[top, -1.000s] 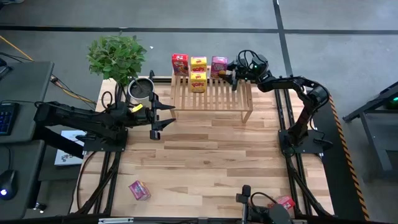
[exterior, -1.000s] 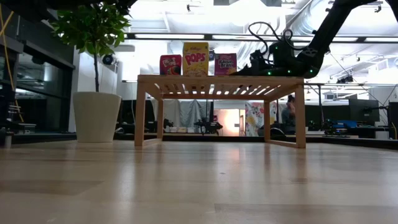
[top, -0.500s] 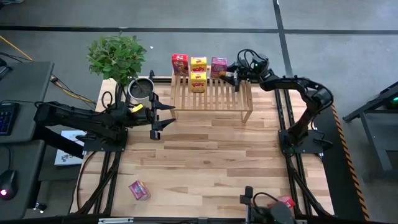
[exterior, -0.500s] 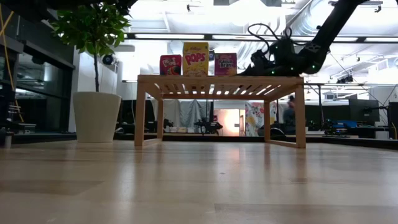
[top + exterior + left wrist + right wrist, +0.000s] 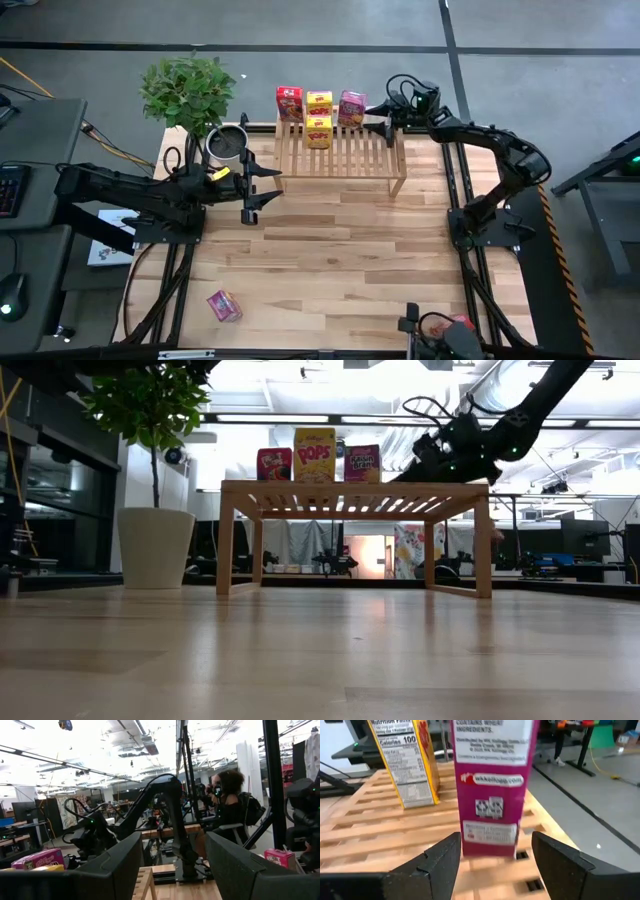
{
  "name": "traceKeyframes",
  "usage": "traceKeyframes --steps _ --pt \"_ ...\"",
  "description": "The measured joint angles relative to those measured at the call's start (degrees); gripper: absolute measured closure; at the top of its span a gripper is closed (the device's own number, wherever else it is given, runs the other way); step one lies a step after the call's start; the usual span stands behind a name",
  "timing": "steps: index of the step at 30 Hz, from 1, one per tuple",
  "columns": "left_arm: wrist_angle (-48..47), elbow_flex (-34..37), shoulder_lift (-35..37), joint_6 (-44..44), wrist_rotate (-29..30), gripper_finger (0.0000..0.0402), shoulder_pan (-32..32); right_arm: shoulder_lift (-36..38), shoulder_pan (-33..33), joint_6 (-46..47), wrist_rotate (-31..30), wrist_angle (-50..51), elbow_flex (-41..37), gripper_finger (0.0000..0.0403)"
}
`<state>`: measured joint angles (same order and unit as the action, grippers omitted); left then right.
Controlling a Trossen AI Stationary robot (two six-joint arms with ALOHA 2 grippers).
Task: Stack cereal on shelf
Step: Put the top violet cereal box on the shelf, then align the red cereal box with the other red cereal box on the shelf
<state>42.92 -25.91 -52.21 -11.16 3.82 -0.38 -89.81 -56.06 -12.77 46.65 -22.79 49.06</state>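
My right gripper (image 5: 379,118) sits over the far right end of the low light-wood slatted shelf (image 5: 345,158), fingers (image 5: 442,857) spread apart with nothing between them. Just ahead of the fingertips stands the magenta cardboard cereal box (image 5: 492,785), upright on the slats; I read it as placed and released. Beside it in the back row are a yellow cereal box (image 5: 319,101) and a red cereal box (image 5: 289,101), with a second yellow box (image 5: 318,131) just in front of the middle one.

I judge the step in hand to be the retreat from the magenta box. To do it well I would draw straight back along the line of the fingers and lift only once the tips are clear of the carton, since a sideways swing could topple so light a box into its yellow neighbour.

My left gripper (image 5: 254,189) waits near the shelf's left end with its jaws open and empty, close to the white round pot (image 5: 226,144) of the green leafy plant (image 5: 188,90).

Two boxes remain off the shelf: a pink one (image 5: 223,305) lying near the table's front-left edge and a red one (image 5: 458,325) at the front right.
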Motion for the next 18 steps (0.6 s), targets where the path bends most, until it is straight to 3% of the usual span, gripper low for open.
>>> traceKeyframes --steps 9,18 --pt "0.2 0.0 0.0 0.0 0.0 0.0194 0.0 5.7 -1.3 -2.7 0.3 14.4 0.0 0.0167" --pt "0.3 0.0 0.0 0.0 0.0 0.0194 0.0 16.0 5.4 -5.6 0.6 34.8 0.0 0.0167"
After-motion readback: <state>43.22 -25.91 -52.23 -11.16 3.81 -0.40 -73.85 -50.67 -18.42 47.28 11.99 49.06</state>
